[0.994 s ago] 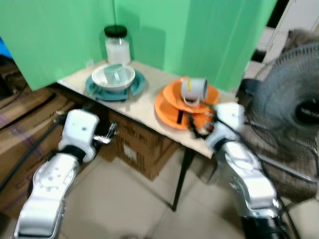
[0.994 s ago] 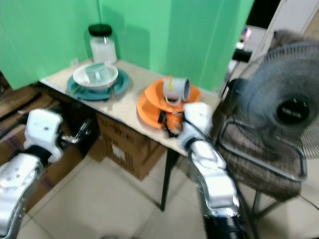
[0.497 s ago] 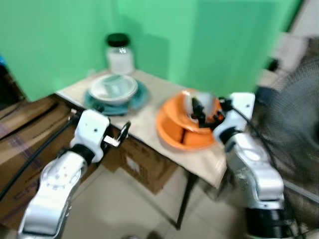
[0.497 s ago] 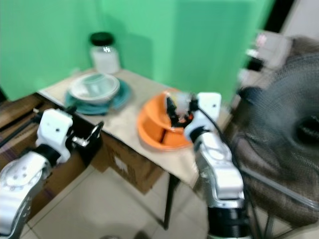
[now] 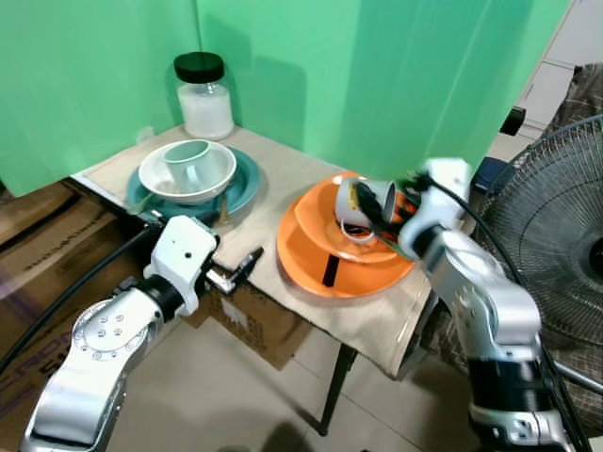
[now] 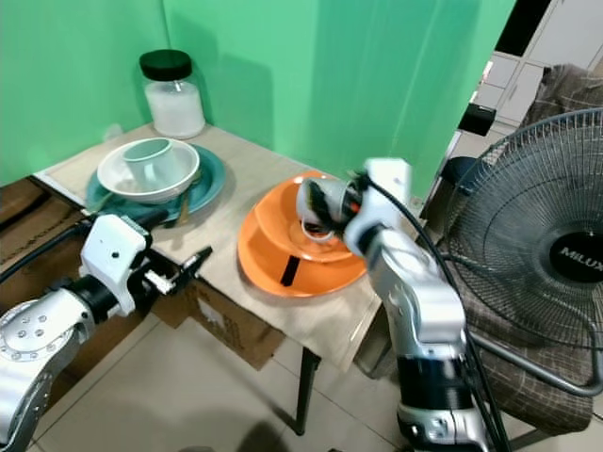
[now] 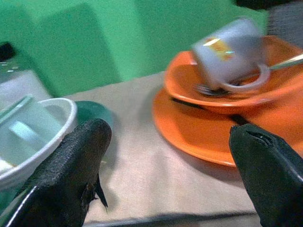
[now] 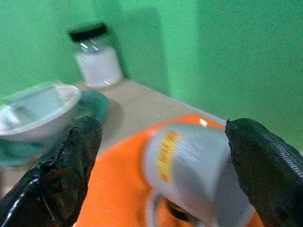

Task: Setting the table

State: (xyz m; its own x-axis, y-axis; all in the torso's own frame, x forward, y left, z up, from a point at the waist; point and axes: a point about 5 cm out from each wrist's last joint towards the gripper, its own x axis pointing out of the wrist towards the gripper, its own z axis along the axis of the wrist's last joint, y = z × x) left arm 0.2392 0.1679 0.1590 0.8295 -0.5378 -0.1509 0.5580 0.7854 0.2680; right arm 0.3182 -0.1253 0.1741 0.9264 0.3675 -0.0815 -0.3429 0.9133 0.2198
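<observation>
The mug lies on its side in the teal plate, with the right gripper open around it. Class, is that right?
Not quite. The mug lies on its side in the orange bowl, not the teal plate, which holds a white bowl. The left eye view shows this. The right gripper is indeed open around the mug.

Green backdrop point(image 5: 377, 66) behind; fan point(image 6: 556, 254) at right; cardboard boxes point(image 5: 254, 325) under table.
</observation>
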